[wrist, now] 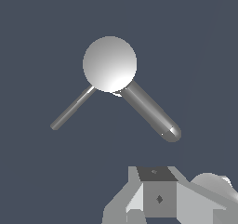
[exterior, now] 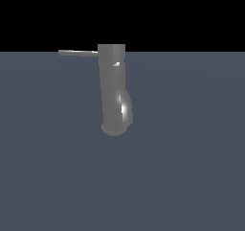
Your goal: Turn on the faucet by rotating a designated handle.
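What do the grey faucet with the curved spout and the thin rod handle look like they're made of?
The glossy grey faucet looks like polished metal, going by the bright highlight on its spout. The thin straight grey rod handle appears to be the same metal, with a fainter sheen. Both are simulator renders, so this is only appearance.

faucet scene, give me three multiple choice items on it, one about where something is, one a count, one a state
1. In the exterior view, the handle leaves the top of the faucet toward
A. that view's left
B. that view's right
C. straight up

2. How many slim rods stick out of the faucet?
A. none
B. one
C. three

3. In the wrist view, the claw is
A. clamped on the handle
B. pressed on the spout
C. apart from both

Answers:
1. A, the rod runs from the cylinder's top to the exterior view's left.
2. B, both views show a single thin rod.
3. C, bare floor separates it from handle and spout.
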You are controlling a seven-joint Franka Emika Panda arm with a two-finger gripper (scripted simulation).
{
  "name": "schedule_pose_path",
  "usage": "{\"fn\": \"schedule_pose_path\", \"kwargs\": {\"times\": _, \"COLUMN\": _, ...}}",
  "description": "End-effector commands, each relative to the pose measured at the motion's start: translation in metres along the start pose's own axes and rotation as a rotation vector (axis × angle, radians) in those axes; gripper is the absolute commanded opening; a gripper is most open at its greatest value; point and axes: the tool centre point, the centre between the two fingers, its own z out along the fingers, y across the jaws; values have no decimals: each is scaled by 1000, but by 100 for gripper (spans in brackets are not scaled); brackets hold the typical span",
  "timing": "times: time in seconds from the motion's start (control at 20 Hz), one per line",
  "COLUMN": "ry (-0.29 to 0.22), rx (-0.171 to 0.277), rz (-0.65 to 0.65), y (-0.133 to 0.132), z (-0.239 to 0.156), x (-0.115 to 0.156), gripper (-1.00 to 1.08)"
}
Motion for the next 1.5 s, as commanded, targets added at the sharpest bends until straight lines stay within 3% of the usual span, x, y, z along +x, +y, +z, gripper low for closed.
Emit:
{"fn": "schedule_pose_path", "kwargs": {"times": 0.0, "ry": -2, "rx": 0, "rz": 58, "y": -12, "z": 8, "x": 6, "gripper": -100}}
{"fn": "schedule_pose_path", "kwargs": {"times": 0.7, "ry": 10, "rx": -19, "rz": 376, "y": -74, "z": 61, "x": 33, "gripper": -100}}
{"fn": "schedule_pose_path", "kwargs": {"times": 1.45, "ry": 71, "rx": -37, "rz": 690, "y": -135, "z": 125, "x": 48, "gripper": -100}}
